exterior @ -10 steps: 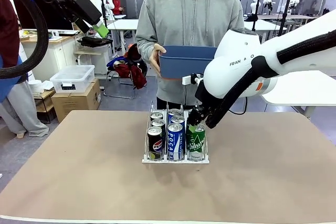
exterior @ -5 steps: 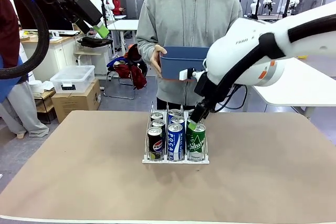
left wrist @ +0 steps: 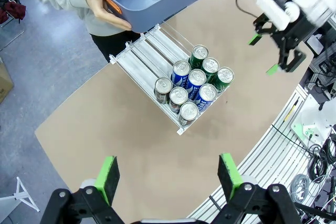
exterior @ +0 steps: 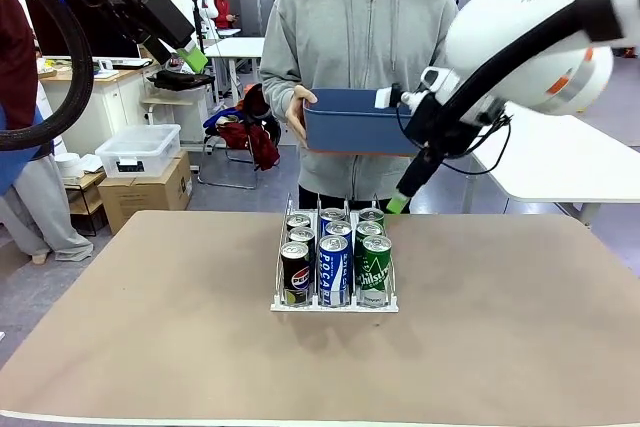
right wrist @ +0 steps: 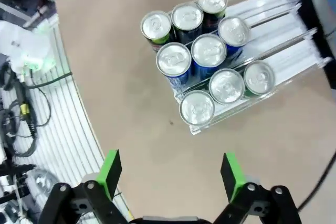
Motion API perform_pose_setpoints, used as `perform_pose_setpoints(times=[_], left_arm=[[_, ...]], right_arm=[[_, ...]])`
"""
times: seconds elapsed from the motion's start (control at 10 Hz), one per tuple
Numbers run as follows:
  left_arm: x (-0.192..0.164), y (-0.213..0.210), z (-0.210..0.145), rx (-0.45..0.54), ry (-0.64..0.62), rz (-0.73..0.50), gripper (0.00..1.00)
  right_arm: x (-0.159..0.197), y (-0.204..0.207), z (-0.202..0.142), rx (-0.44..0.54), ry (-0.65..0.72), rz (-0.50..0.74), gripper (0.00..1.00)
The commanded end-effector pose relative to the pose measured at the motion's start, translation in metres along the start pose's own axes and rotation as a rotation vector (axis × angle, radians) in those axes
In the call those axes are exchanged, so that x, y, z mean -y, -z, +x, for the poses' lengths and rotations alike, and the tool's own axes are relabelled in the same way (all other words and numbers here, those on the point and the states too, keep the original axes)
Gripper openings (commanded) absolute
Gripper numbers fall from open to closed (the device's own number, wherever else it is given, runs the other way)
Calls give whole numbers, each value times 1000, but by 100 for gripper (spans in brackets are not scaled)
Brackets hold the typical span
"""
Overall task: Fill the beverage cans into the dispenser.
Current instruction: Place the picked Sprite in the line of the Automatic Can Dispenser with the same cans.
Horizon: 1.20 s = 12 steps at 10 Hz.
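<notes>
1. Above the dispenser (exterior: pixel 334 272), at about 1 o'clock from it in the front view, the right fingers (exterior: pixel 402 200) hang released and empty. One second ago they were down at the front green can (exterior: pixel 375 269) in the right lane; the arm has since lifted up and back.
2. Meaning for the task: that can now stands free in its lane, so this placement reads as complete. The beverage cans (right wrist: pixel 202 51) count nine, three per lane, bunched at the robot's end of the rack.
3. Relative to the right fingers, the cans lie well below; in the right wrist view they sit toward 12 o'clock, well apart from both green pads (right wrist: pixel 110 171).
4. The left fingers (left wrist: pixel 170 174) are likewise spread and empty, held high; the cans (left wrist: pixel 194 85) lie toward 12 o'clock in the left wrist view, well apart.
5. At 12 o'clock from the dispenser, a person's hand (exterior: pixel 297 107) holds a blue tub (exterior: pixel 350 117) off the tabletop (exterior: pixel 150 337); no can shows in it in the left wrist view, so filling is likely finished.
</notes>
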<state>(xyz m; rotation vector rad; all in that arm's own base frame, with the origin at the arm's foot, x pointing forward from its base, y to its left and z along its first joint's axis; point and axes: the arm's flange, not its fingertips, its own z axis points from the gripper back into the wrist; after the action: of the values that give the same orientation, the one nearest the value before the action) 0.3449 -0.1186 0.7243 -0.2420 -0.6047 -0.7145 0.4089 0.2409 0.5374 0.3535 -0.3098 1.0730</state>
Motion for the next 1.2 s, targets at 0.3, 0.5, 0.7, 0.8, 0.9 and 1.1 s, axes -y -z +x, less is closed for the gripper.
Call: perform_pose_setpoints(times=[0.3, 0.5, 0.7, 0.8, 0.9, 1.1], left_arm=[[-2, 0, -1, 4, 0, -14, 100], [-2, 0, -1, 4, 0, -14, 100], [-2, 0, -1, 4, 0, -14, 100], [-2, 0, -1, 4, 0, -14, 100], [-2, 0, -1, 4, 0, -14, 100], [-2, 0, -1, 4, 0, -14, 100]], right_arm=[[21, -112, -21, 165, -13, -46, 100], [14, -158, -17, 231, -22, -51, 100], [12, -205, -14, 224, -24, -103, 100], [9, -215, -10, 238, -5, -123, 100], [11, -230, -9, 236, -13, -100, 100], [19, -248, -6, 233, -6, -79, 100]])
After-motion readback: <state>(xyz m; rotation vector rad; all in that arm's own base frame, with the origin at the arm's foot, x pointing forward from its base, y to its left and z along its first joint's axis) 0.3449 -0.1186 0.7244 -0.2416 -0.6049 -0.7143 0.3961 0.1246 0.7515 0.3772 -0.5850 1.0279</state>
